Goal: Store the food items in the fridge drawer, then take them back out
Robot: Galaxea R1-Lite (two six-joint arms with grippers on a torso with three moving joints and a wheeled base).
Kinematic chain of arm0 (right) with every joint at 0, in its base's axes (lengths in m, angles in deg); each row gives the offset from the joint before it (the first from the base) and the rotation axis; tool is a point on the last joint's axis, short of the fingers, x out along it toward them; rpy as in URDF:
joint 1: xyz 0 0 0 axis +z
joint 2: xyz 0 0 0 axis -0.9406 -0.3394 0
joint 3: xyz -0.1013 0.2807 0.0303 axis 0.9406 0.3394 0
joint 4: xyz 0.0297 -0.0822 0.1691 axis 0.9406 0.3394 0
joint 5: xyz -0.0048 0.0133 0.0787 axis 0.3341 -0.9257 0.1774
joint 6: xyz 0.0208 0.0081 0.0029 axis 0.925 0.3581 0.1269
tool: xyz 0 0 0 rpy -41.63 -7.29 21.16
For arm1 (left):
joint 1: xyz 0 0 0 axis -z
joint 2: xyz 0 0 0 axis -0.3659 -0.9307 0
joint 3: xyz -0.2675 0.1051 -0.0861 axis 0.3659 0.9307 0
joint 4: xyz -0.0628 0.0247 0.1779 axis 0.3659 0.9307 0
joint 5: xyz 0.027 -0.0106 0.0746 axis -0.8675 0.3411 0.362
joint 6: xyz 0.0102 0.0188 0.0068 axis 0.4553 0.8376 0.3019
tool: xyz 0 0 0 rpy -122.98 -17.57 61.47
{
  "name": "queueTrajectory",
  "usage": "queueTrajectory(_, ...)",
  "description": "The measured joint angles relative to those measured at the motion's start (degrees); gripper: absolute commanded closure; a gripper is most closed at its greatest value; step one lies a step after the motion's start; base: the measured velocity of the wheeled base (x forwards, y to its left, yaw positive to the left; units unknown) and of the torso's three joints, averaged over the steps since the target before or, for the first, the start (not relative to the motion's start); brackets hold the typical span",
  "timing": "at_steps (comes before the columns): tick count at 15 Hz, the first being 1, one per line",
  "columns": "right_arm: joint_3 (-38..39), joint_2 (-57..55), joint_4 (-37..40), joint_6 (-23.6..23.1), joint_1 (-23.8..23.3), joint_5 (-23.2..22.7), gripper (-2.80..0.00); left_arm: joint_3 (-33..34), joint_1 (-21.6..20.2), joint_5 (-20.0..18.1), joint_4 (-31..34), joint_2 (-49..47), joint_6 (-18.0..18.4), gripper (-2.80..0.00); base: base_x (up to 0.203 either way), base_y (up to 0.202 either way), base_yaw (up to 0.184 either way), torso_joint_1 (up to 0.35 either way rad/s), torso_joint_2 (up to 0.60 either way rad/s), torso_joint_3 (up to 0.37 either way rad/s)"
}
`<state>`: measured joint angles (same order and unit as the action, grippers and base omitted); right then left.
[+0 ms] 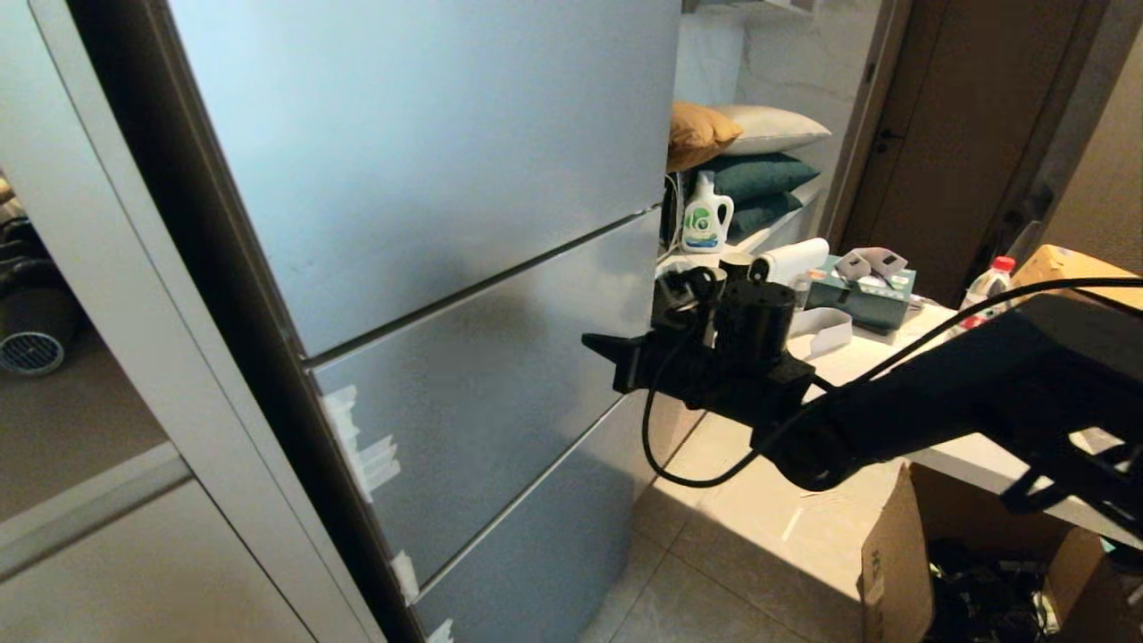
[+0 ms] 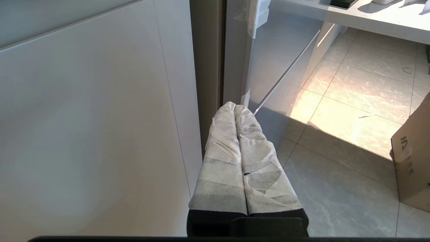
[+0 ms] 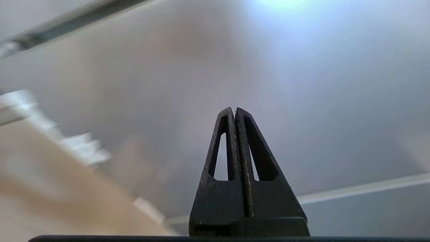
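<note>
Drawer (image 1: pixel 482 393) closed; right pincer (image 1: pixel 596 344), pressed together and empty, should hook its taped edge (image 1: pixel 362 446) squarely before pulling.

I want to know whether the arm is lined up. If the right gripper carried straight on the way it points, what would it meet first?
Probably the matte blue-grey middle fridge drawer front: the right gripper, fingers shut and empty, points straight at it, though the gap is unclear.
</note>
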<state>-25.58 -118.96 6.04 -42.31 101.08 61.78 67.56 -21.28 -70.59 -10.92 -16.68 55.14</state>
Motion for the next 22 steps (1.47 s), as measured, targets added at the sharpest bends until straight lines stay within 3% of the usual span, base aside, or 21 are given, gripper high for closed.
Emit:
queueTrajectory(6, 31.77, 35.17, 7.54, -3.08, -1.54, 11.58, 0.0, 0.0, 0.0, 0.0, 0.0, 0.0, -0.01, 0.0, 0.0, 0.0, 0.0, 0.0, 0.0, 0.0)
queueTrajectory(10, 50.42, 63.77, 20.37, -4.19, -10.01, 13.9, 0.0, -0.01, 0.04, 0.0, 0.0, 0.0, -0.01, 0.0, 0.0, 0.0, 0.0, 0.0, 0.0, 0.0)
queueTrajectory(13, 63.29, 83.19, 29.92, -8.8, -18.83, 14.48, 0.0, -0.01, 0.0, 0.0, 0.0, 0.0, -0.01, 0.0, 0.0, 0.0, 0.0, 0.0, 0.0, 0.0)
queueTrajectory(17, 69.91, 104.93, 44.4, -16.07, -27.21, 15.92, 0.0, -0.01, 0.04, 0.0, 0.0, 0.0, -0.01, 0.0, 0.0, 0.0, 0.0, 0.0, 0.0, 0.0)
queueTrajectory(22, 70.66, 121.16, 50.01, -19.53, -30.56, 20.68, 0.0, -0.01, -0.02, -0.02, 0.0, 0.0, -0.01, 0.0, 0.0, 0.0, 0.0, 0.0, 0.0, 0.0)
